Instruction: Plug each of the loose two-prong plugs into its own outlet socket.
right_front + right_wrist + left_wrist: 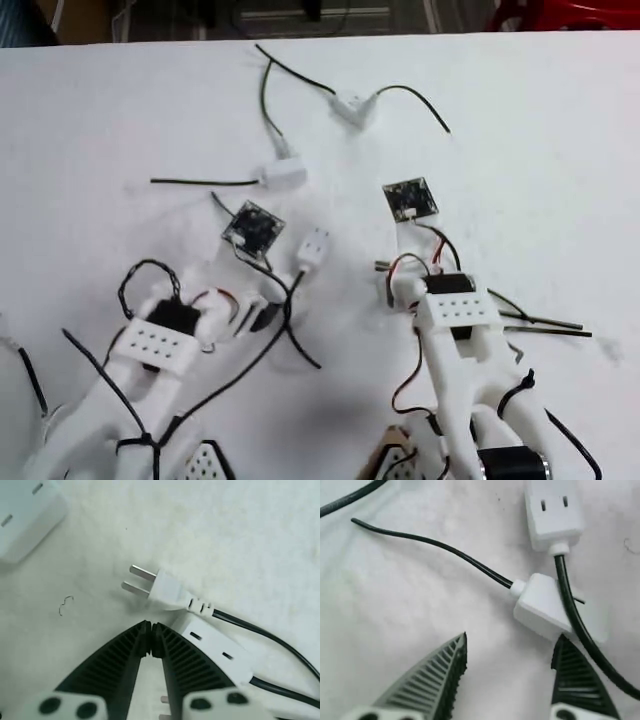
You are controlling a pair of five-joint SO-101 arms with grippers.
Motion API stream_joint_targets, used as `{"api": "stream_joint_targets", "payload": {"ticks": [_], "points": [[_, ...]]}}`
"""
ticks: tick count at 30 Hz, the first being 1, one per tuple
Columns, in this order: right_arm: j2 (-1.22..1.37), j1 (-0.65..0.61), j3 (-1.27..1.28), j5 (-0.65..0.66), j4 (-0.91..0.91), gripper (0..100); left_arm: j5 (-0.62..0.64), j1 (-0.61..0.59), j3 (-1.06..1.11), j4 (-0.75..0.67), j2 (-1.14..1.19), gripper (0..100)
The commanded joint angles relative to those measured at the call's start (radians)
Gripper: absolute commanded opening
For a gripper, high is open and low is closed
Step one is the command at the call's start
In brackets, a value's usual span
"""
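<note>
Left gripper (513, 637) spread wide, a white plug (540, 611) just off one fingertip and an outlet socket (315, 247) toward one o'clock of it from above; right gripper (150, 626) pinched closed on nothing, a two-prong plug (167, 591) just past its tips, a second socket (215, 647) beside one finger

A white-covered table (560, 150) stretches under even light, with a red plastic object (560, 12) beyond its far edge.

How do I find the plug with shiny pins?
On the white table, find the right gripper, which is shut. Just past its tips lies a white plug. Unlike the slotted socket beside it, it shows two bare metal prongs.
</note>
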Motion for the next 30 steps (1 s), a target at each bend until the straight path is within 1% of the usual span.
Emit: {"api": "stream_joint_targets", "payload": {"ticks": [1,5,8,10,12,16,18,20,22,26,30], "points": [[-0.035,-0.008,-0.005,-0.002,-0.039,2.4,0.074,0.004,-0.064,-0.087,-0.019,28],[-0.035,-0.008,-0.005,-0.002,-0.042,2.4,0.114,0.042,-0.064,-0.198,-0.018,28],[-0.035,-0.008,-0.005,-0.002,-0.044,2.4,0.150,0.116,-0.064,-0.269,-0.016,28],[-0.035,-0.008,0.002,-0.003,-0.061,2.4,0.158,0.153,-0.064,-0.285,-0.016,28],[-0.035,-0.008,0.015,-0.002,-0.084,2.4,0.157,0.154,-0.060,-0.278,-0.016,28],[-0.035,-0.008,0.017,-0.002,-0.087,2.4,0.153,0.074,-0.017,-0.270,0.053,28],[-0.035,-0.008,0.017,-0.002,-0.087,2.4,0.115,0.025,-0.055,-0.218,0.122,28],[-0.035,-0.008,0.017,-0.002,-0.087,2.4,0.115,-0.004,-0.141,-0.110,0.206,28],[-0.035,-0.008,0.017,-0.002,-0.085,2.4,0.126,-0.012,-0.241,-0.002,0.312,28],[-0.035,-0.008,0.017,-0.002,-0.084,2.4,0.123,-0.018,-0.422,0.163,0.522,28],[-0.035,-0.008,0.017,-0.002,-0.084,2.4,0.120,-0.059,-0.546,0.305,0.653,28]]}}
